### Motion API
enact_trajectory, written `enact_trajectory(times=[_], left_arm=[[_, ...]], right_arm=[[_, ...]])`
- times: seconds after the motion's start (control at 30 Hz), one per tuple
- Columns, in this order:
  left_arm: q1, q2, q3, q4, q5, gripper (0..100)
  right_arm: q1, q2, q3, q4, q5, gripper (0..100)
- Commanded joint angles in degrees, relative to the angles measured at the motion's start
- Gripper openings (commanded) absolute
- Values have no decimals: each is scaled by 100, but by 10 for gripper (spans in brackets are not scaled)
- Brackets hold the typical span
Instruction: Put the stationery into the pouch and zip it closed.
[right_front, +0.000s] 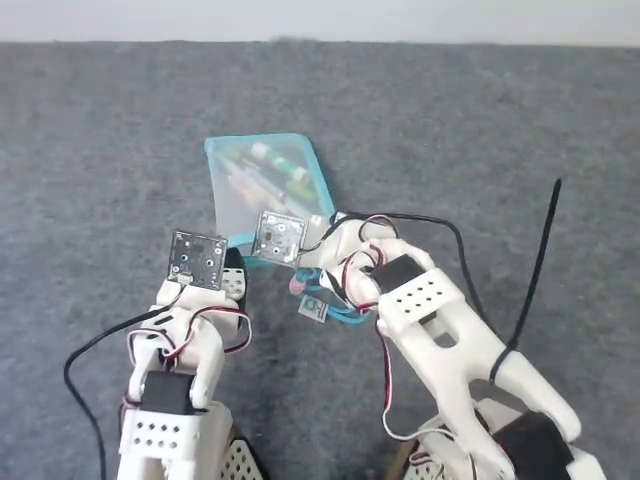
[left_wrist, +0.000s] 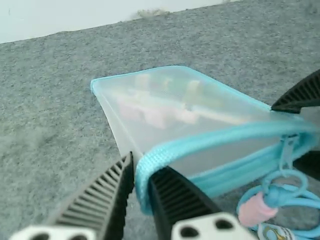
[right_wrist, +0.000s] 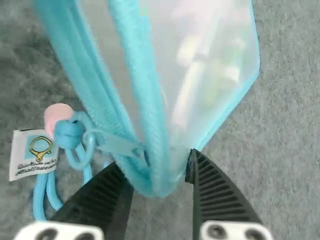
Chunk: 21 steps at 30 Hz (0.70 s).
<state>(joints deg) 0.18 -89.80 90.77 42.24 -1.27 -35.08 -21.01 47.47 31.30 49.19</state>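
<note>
1. Judging the step in hand: the stationery (right_front: 281, 162) already lies inside the pouch (right_front: 262, 182), so zipping appears to be what is left.
2. Location: the pouch lies on the grey table (right_front: 100, 150), just above centre in the high view, its zip edge facing the two arms in the lower half of the frame.
3. Left gripper (left_wrist: 141, 167): clamped on one end of the blue zip tape, at the lower left of the left wrist view.
4. Right gripper (right_wrist: 155, 162): closing on the opposite end of the zip edge, low and central in the right wrist view, with the slider (right_wrist: 125, 147) just beside one jaw.
5. Recommended procedure: use the left pinch as the anchor, transfer the right grip to the slider or its cord (right_wrist: 75, 150), and pull straight along the tape towards the left gripper. Maintain tension so the soft edge does not bunch.
6. Whether the teeth are already joined cannot be told.
7. Appearance: translucent frosted walls, blue binding, pale pens visible through the side. A pink bead (right_wrist: 57, 116) and a paper tag (right_wrist: 31, 152) hang from the cord.
</note>
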Motion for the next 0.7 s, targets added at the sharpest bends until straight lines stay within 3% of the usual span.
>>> enact_trajectory(times=[0.0,0.1,0.3,0.47,0.67], left_arm=[[35,-44,-382,9,123,9],[35,-44,-374,9,123,9],[-26,-79,-541,97,123,17],[-378,-88,-1675,1327,176,137],[-545,-123,-2202,2154,-246,130]], right_arm=[[-347,-57,-440,-31,-114,106],[-365,-57,-589,312,-167,0],[-66,-66,-1486,1543,-1591,7],[136,-66,-2022,2369,-2365,7],[136,-57,-2488,2958,-2716,7]])
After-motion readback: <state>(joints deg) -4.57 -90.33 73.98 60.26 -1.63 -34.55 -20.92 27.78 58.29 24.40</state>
